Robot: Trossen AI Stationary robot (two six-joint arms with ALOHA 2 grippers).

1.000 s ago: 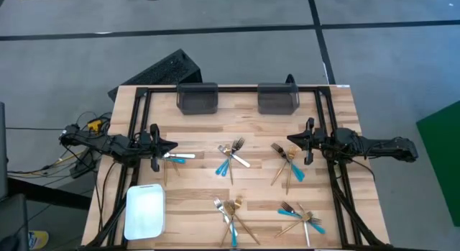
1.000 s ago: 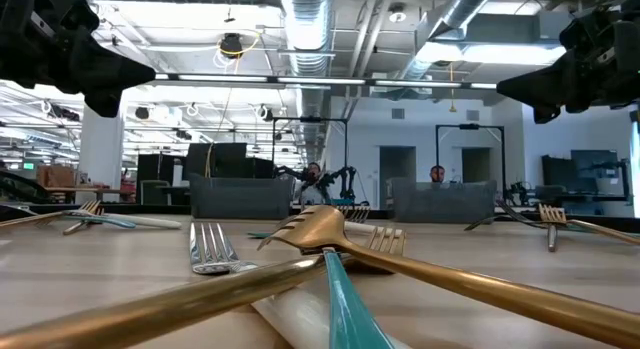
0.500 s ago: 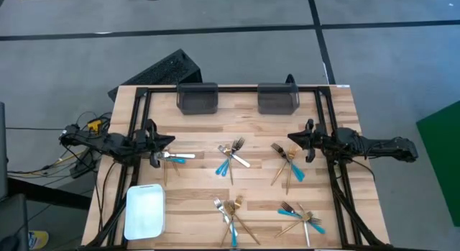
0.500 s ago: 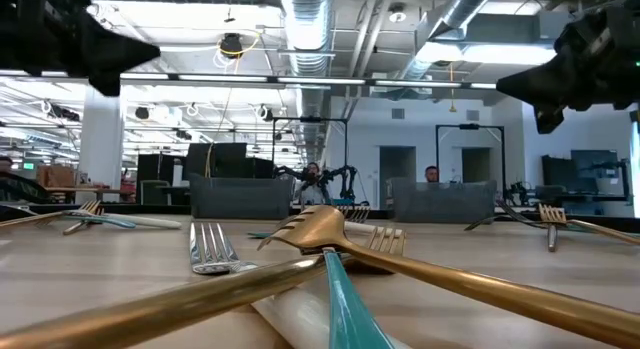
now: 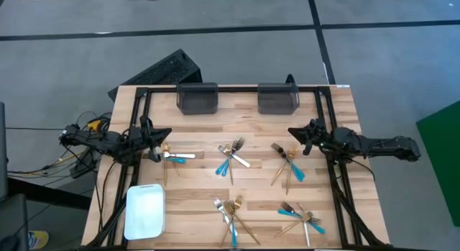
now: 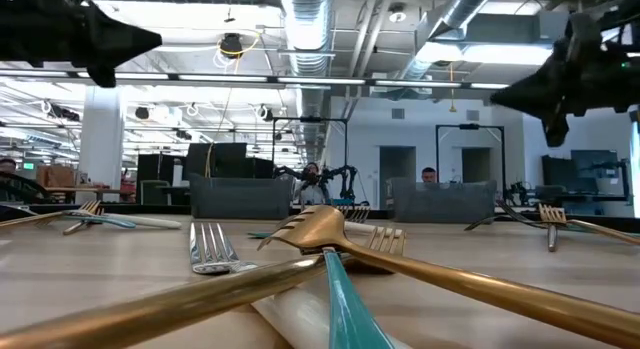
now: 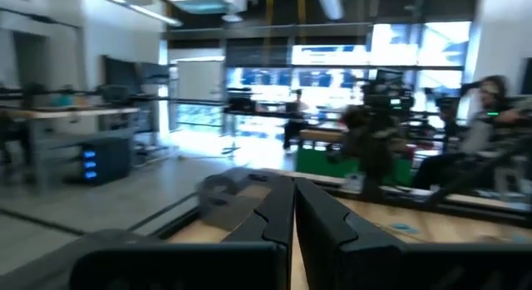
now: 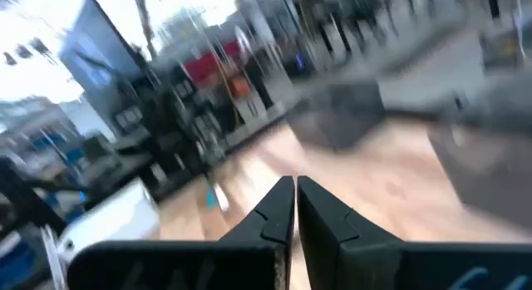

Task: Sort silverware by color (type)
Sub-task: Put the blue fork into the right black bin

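The silverware lies on the wooden table in several small mixed heaps of gold, silver and turquoise-handled pieces: one at the left [image 5: 172, 157], one in the middle [image 5: 231, 157], one at the right [image 5: 287, 162] and two near the front [image 5: 231, 211] [image 5: 302, 216]. The front heap shows close up in the low view as a gold fork [image 6: 320, 231], a silver fork [image 6: 210, 249] and a turquoise handle [image 6: 345, 309]. My left gripper [image 5: 168, 133] [image 7: 293, 190] is shut and empty above the table's left side, beside the left heap. My right gripper [image 5: 290, 131] [image 8: 295, 186] is shut and empty above the right side.
Two dark grey bins [image 5: 198, 98] [image 5: 278, 98] stand at the table's far edge. A white rectangular tray [image 5: 145, 211] lies at the near left corner. A black frame [image 5: 230, 88] runs along the table's sides and far edge. People sit in the room beyond.
Both grippers have stayed shut and roughly in place. My left gripper has tipped upward and risen a little. My right gripper has rolled about its own length. The silverware has not moved.
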